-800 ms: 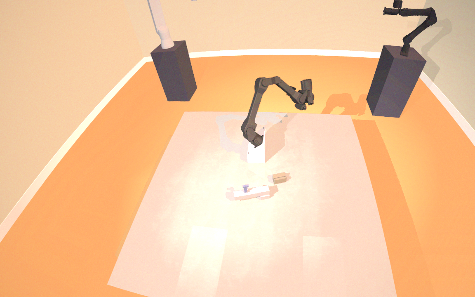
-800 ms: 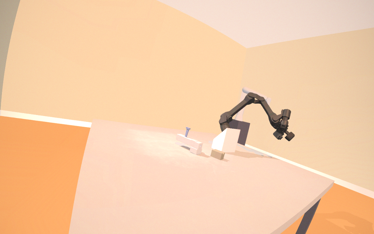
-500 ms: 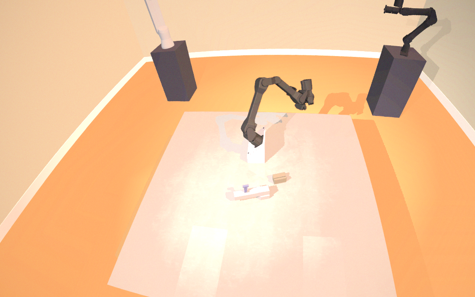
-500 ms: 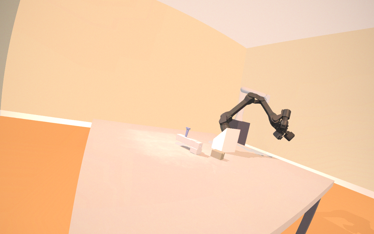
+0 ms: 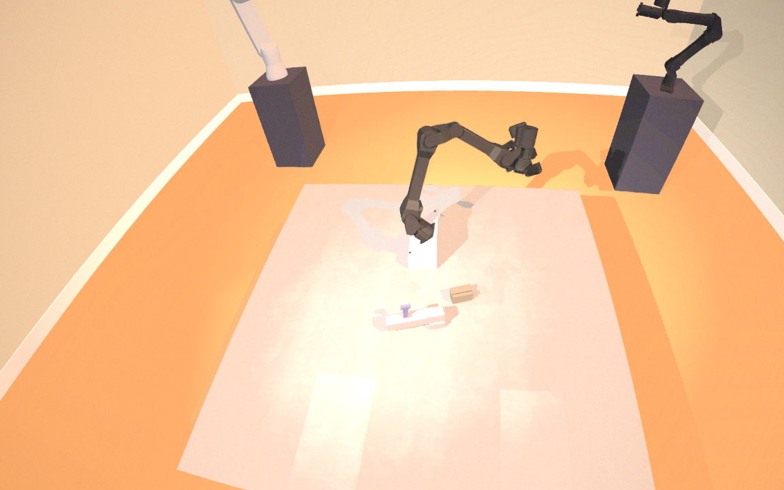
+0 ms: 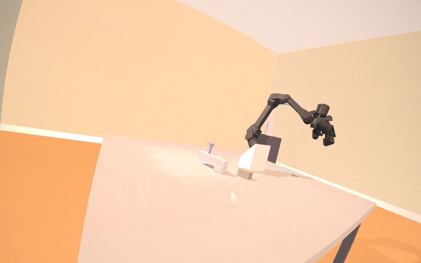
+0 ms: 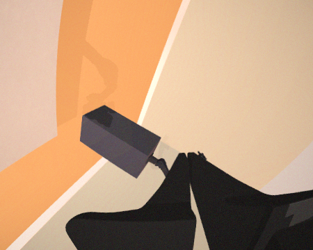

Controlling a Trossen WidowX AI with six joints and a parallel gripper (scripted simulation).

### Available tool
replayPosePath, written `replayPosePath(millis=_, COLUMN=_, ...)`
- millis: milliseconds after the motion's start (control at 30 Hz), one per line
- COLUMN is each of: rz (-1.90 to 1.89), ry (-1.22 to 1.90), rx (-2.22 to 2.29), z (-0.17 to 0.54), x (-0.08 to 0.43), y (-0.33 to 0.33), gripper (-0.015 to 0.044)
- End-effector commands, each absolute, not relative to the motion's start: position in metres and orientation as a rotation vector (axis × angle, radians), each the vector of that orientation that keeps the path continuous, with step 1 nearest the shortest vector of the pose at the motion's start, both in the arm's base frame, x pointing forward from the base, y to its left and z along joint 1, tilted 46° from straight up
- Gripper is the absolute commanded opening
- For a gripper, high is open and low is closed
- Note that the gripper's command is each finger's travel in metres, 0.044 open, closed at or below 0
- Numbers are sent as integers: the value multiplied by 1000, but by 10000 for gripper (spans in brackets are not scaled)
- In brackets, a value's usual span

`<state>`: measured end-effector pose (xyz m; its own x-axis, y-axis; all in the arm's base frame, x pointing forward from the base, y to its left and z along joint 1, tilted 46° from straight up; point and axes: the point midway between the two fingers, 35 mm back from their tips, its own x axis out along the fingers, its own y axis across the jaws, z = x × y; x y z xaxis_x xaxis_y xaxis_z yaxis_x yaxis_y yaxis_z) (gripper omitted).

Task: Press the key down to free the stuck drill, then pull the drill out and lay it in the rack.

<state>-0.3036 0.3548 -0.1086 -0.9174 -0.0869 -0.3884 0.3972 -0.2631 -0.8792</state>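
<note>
A pale, long block lies on the table, with a smaller pale part low at one end. A blue-violet T-shaped piece stands upright out of its top. I cannot tell whether this piece is the key or the drill. A small tan block, with a line along it in the top view, lies beside the long block's end; it may be the rack. My gripper is shut and empty, its fingertips together. It hangs high and far from these things, behind them in the top view.
The white wedge-shaped block stands at my arm's base, behind the tan block. Two dark pedestals bearing other arms stand beyond the table. The right-hand pedestal also shows in the wrist view.
</note>
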Motion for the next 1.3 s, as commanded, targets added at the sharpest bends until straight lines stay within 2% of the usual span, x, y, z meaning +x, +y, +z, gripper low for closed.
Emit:
replayPosePath(millis=0, rz=-2513, ry=1365, rx=777, z=-112, x=-242, y=396, gripper=0)
replayPosePath(millis=333, rz=-2941, ry=426, rx=1606, z=-110, x=-74, y=442, gripper=0)
replayPosePath(millis=467, rz=-3023, ry=-20, rx=1872, z=-104, x=-8, y=435, gripper=0)
replayPosePath(millis=600, rz=-3044, ry=-284, rx=2002, z=-98, x=27, y=427, gripper=0)
replayPosePath(millis=767, rz=-2991, ry=-905, rx=2263, z=-87, x=98, y=397, gripper=0)
replayPosePath(millis=1000, rz=-2594, ry=-1974, rx=2561, z=-63, x=192, y=323, gripper=0)
replayPosePath(millis=1267, rz=-1543, ry=-3108, rx=2670, z=-25, x=264, y=211, gripper=0)
